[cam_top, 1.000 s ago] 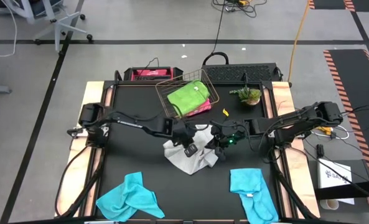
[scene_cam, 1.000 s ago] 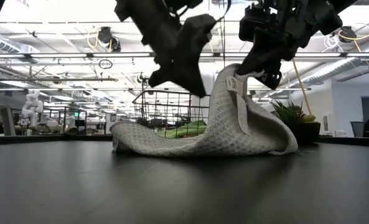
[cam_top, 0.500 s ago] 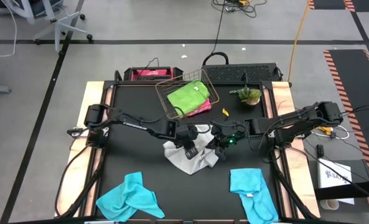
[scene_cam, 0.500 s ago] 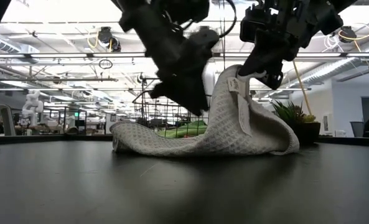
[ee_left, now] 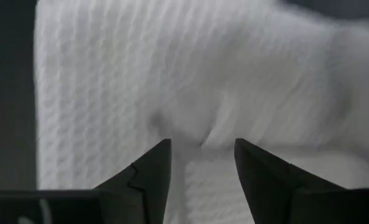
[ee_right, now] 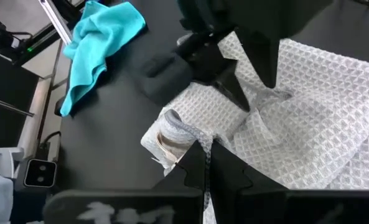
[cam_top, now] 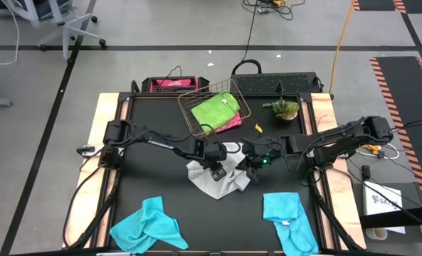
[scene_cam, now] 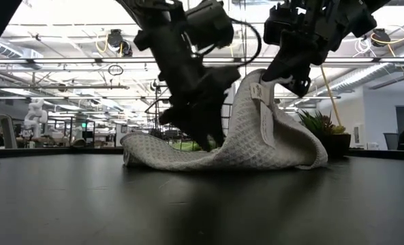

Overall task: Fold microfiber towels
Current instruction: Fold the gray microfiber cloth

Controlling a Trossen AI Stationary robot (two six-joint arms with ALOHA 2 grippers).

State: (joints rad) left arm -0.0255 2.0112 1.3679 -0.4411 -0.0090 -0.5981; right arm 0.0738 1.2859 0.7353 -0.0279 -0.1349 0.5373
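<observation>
Pinching a raised edge of the light grey towel (scene_cam: 256, 136) between my right fingers (ee_right: 203, 163), I hold that side up off the black tabletop (cam_top: 154, 185) while the rest of the cloth lies crumpled flat near the middle. My left fingers (ee_left: 200, 165) are parted, both tips pressed down onto the grey weave just beside where the right gripper (cam_top: 252, 165) lifts it; nothing is caught between them. My left gripper (cam_top: 216, 169) sits at the towel's middle. One turquoise towel (cam_top: 148, 226) lies bunched at the front left of the tabletop, another turquoise towel (cam_top: 287, 217) at the front right, both well apart from the grey one. At the back, the lime green towel (cam_top: 215, 109) lies over the pink towel (cam_top: 231, 122) inside the copper wire basket (cam_top: 189, 110)
</observation>
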